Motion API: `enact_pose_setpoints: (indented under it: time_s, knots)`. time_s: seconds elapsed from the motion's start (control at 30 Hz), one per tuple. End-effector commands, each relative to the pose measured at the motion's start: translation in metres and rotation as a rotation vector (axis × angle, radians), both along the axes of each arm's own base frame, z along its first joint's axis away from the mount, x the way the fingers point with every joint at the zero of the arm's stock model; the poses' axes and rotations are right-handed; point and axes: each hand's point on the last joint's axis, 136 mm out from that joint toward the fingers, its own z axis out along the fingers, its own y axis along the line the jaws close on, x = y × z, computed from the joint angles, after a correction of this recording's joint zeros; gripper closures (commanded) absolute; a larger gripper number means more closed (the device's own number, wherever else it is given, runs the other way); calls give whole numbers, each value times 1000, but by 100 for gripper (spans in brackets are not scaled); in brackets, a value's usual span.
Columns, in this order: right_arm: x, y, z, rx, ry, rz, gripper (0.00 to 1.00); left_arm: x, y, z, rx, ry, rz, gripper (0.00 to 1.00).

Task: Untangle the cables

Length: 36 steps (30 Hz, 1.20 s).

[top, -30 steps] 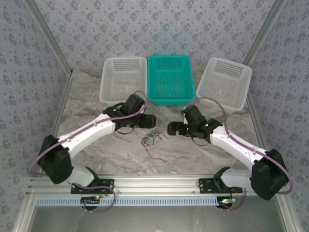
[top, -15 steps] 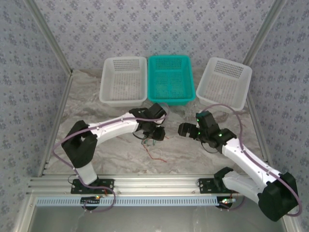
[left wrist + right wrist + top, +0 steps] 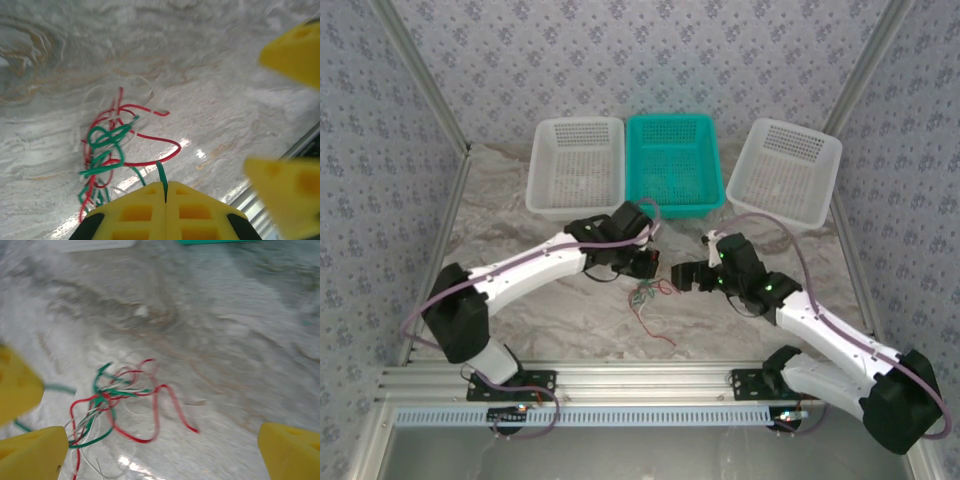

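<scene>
The cables (image 3: 645, 292) are a small tangle of thin red, green and whitish wires on the marbled table, with one red end trailing toward the near edge. My left gripper (image 3: 645, 263) hovers just behind the tangle. In the left wrist view the gripper (image 3: 165, 186) is shut on a green wire end, and the knot of cables (image 3: 110, 145) lies beyond it. My right gripper (image 3: 682, 275) sits just right of the tangle. It stands open (image 3: 160, 460) with the cables (image 3: 115, 400) ahead, between its fingers (image 3: 35, 452) and slightly left.
Three baskets line the back: a white basket (image 3: 575, 207), a teal basket (image 3: 674, 207) and another white basket (image 3: 785, 215). An aluminium rail (image 3: 640, 380) runs along the near edge. Bare table lies left and right of the tangle.
The left gripper dropped onto the tangle, then lifted slightly holding a green wire. The right gripper pulled back right, then came left again toward the cables. The tangle shifted slightly right.
</scene>
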Motion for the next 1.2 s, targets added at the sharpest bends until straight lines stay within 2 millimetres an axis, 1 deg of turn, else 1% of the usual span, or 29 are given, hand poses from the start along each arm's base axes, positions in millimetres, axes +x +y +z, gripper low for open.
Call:
enact_pose_setpoints:
  time_s: [0.0,0.07,0.17,0.33,0.43,0.5,0.6,0.63,0.73,0.87,0.93,0.97,1.07,1.13,1.17]
  knots:
    - [-12,37,20,37,-269,229,0,5,-3,29,-93,-35,-17,100]
    - [-18,44,19,35,-362,261,0,4,-6,37,-122,-46,-22,100]
    - [-24,52,17,48,-435,302,0,7,-6,44,-143,-57,-12,100]
    - [-25,64,7,-20,-553,345,0,14,-9,52,-194,-58,35,100]
    - [-9,74,16,16,-597,263,0,21,-13,58,-239,-66,87,100]
    - [8,78,18,46,-564,164,0,25,-15,63,-281,-76,118,100]
    - [30,81,6,23,-490,46,0,31,-19,72,-332,-95,153,100]
    - [35,80,2,4,-484,14,0,33,-19,75,-342,-101,162,100]
    - [49,72,-20,-80,-480,-59,1,38,-17,89,-377,-119,193,100]
    - [51,71,-45,-170,-473,-15,27,44,-6,108,-413,-134,235,100]
    - [49,69,-57,-208,-455,6,39,48,4,115,-427,-144,262,100]
    - [47,68,-61,-215,-445,21,47,50,10,119,-435,-150,273,100]
    - [40,63,-70,-220,-428,50,69,54,27,127,-447,-165,312,100]
    - [37,59,-76,-233,-410,63,91,56,39,131,-452,-180,340,100]
    - [36,58,-77,-240,-401,67,93,57,45,132,-454,-186,353,100]
